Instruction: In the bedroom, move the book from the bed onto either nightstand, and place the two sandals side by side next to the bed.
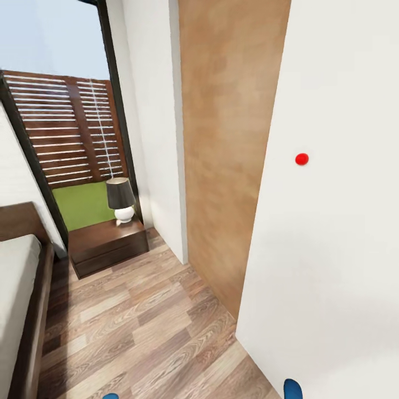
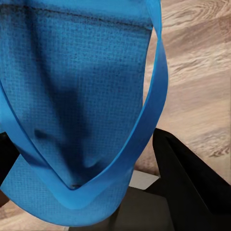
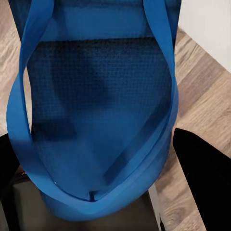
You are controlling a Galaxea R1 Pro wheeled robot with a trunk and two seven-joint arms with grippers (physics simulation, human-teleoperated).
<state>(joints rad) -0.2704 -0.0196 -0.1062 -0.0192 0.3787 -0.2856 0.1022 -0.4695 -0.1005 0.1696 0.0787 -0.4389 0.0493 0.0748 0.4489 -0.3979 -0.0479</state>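
So we were rolling down the side of the bed (image 1: 19,288), with its grey mattress and dark wooden frame off at the left edge of the head view. Past the foot of that stretch sat the nightstand (image 1: 108,244), dark brown with a glossy top, carrying a little table lamp (image 1: 121,199) with a dark shade and a round white base. Behind it we had the tall black-framed window (image 1: 61,138) with the slatted fence and a strip of grass. The wood-plank floor (image 1: 144,321) ran between the bed and a white wall with a red dot (image 1: 301,159) on it.

Each arm had one sandal. The left gripper (image 2: 86,192) had its black fingers closed around the left sandal (image 2: 77,96), bright blue with a dimpled footbed and smooth straps meeting in a V. Same deal on the other side: the right gripper (image 3: 96,202) was clamped on the right sandal (image 3: 96,106), same blue, same texture. Both hung above the floor, and their tips just poked into the bottom edge of the head view.
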